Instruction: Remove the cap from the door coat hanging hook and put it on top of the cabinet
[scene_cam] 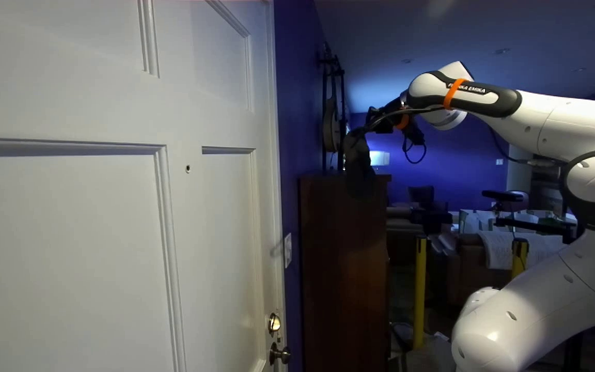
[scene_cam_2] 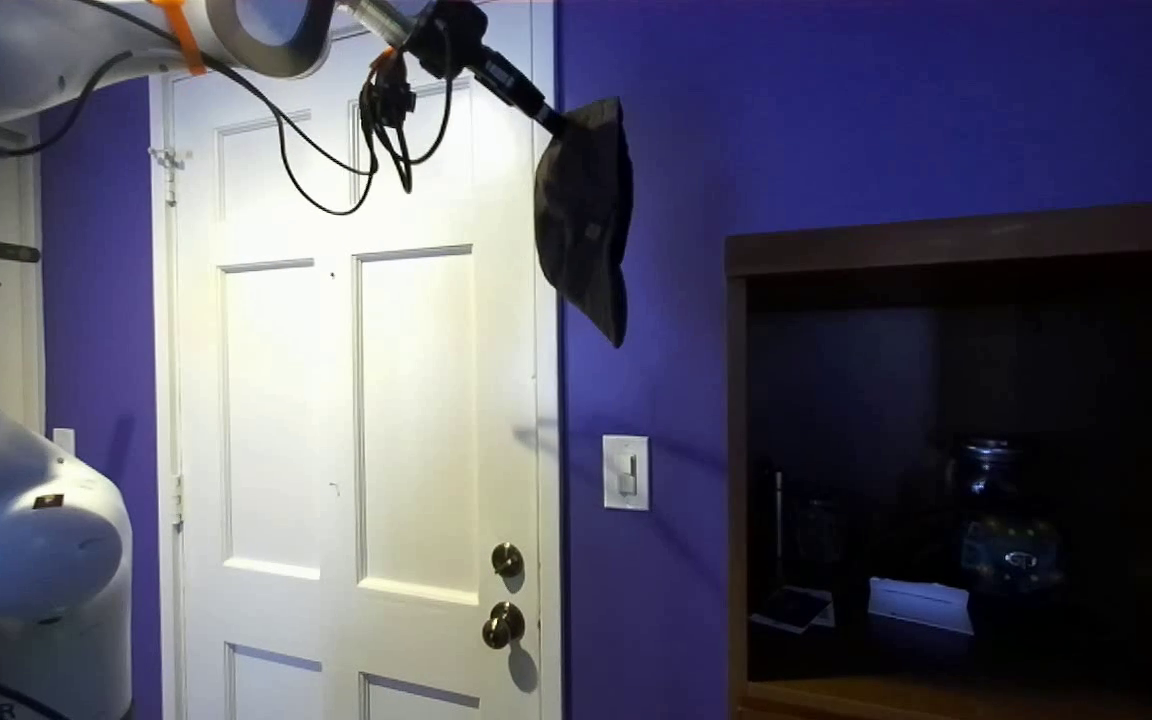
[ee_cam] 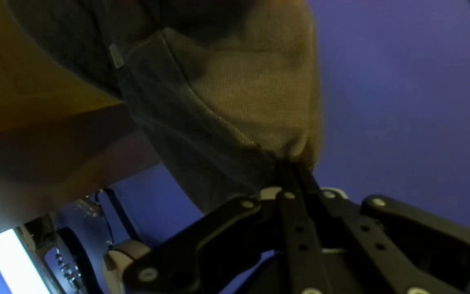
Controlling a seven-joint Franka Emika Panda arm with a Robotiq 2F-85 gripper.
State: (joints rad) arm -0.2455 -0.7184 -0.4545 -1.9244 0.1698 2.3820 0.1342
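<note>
In the wrist view, the cap (scene_cam_2: 584,215) was seen pinched at one edge by the fingers (ee_cam: 288,179). In an exterior view, the cap was suspended below the fingers. The door (scene_cam_2: 416,420) was located to the left of the fingers; the cabinet (scene_cam_2: 976,240) was located lower and to their right, apart from the cap. The switch (scene_cam_2: 626,472) was mounted on the wall (scene_cam_2: 676,330) below the fingers.

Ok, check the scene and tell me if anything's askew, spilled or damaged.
Nothing visible looks spilled or damaged. Only the cap looks askew, dangling tilted from the gripper rather than resting on the cabinet, which fits the task of putting it there. The cabinet's dark interior can't be judged fully.
</note>
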